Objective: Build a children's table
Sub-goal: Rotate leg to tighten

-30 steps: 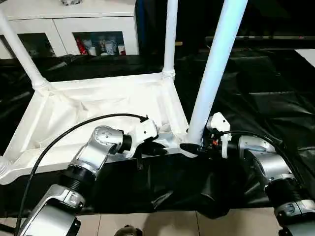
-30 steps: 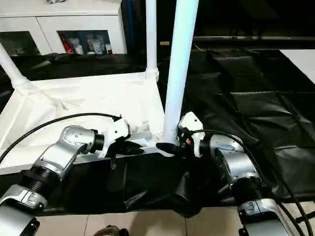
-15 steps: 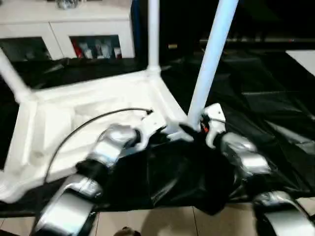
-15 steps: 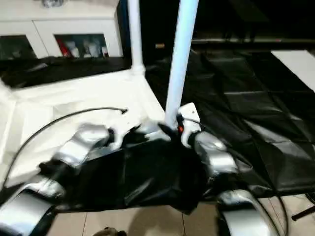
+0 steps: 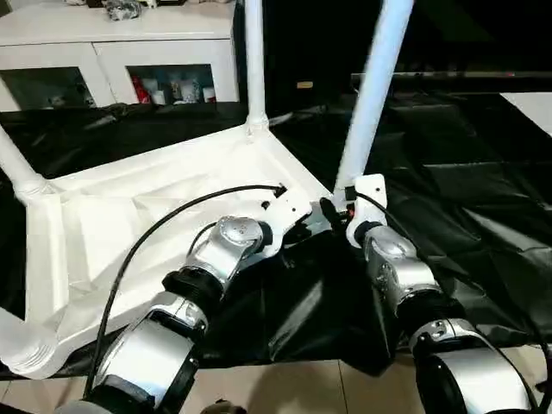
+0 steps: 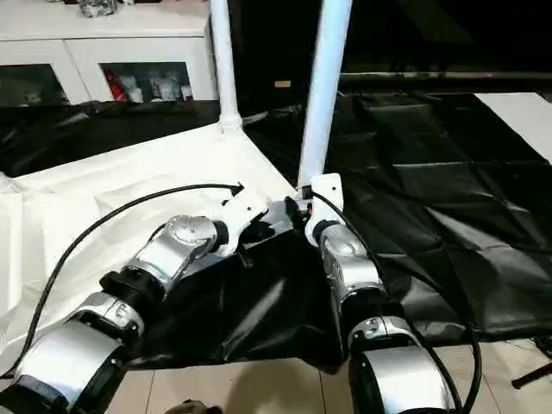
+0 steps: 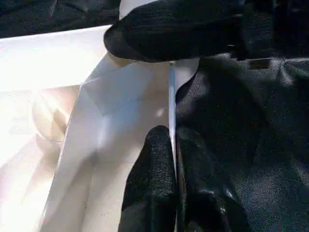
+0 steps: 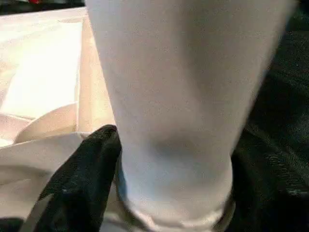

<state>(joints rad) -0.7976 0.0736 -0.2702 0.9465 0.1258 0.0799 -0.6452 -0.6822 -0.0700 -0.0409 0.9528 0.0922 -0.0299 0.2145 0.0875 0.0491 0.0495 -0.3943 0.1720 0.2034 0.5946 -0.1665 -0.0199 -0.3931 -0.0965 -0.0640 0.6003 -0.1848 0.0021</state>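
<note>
The children's table lies upside down: its white tabletop (image 5: 129, 216) rests on the black sheet with its ribbed underside up. Legs rise from the back corner (image 5: 253, 60), the left corner (image 5: 13, 164) and the near left corner (image 5: 21, 349). Another leg (image 5: 371, 103) stands in the near right corner socket. My left gripper (image 5: 302, 233) is shut on the tabletop's thin rim (image 7: 170, 87) just beside that corner. My right gripper (image 5: 332, 211) sits at the base of that near right leg (image 8: 169, 96), which stands close in front of the right wrist camera.
A black sheet (image 5: 466, 190) drapes the work table and hangs over its front edge above the tiled floor (image 5: 285, 388). A white cabinet with glass doors (image 5: 129, 52) stands behind. A black cable (image 5: 155, 233) arcs over my left forearm.
The table has turned, its near right corner moving back and its left side coming nearer. Both grippers stay at the same near right corner, the left on the rim, the right at the leg's base.
</note>
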